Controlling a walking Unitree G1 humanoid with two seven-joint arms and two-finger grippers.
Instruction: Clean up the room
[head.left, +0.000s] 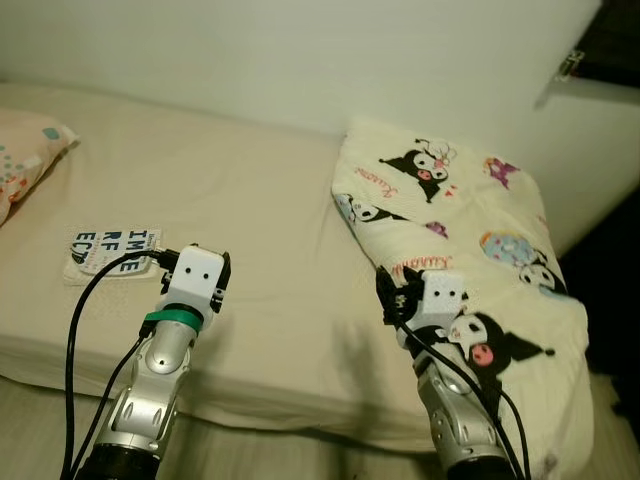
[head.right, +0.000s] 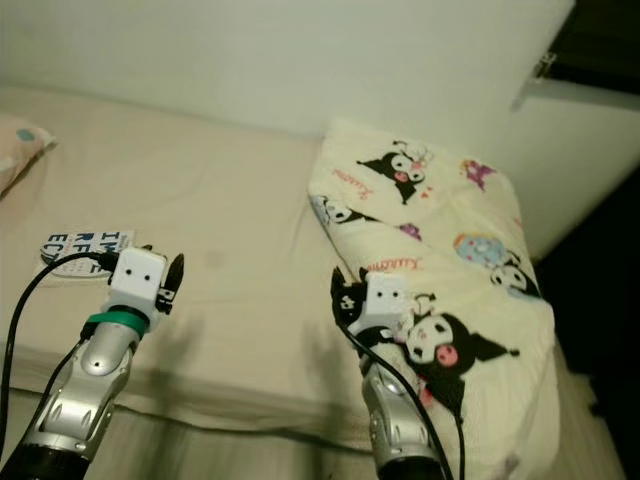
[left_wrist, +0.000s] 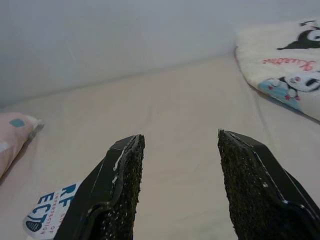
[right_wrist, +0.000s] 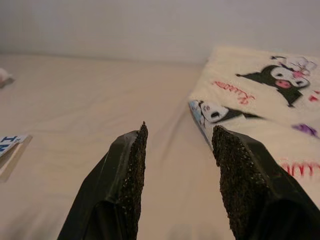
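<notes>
While both arms hover over the bed (head.left: 270, 260), left gripper (left_wrist: 180, 150) spread, empty, book (head.left: 112, 246) just beside it, right gripper (right_wrist: 178, 137) spread, empty, at cartoon blanket's (head.left: 470, 230) edge.

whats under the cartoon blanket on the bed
The folded cartoon blanket lies on the beige bed, draping over its near edge. Anything beneath it is covered.

Bed (head.left: 270, 210) with plain cream sheet, pushed right up against wall (head.left: 300, 50). Wall pale, bare, softly lit. Right of bed, dark gap (head.left: 610, 270). Above gap, top right, dark opening with white edge (head.left: 590, 85). Strip of pale floor (head.left: 40, 420) below bed's near side.
</notes>
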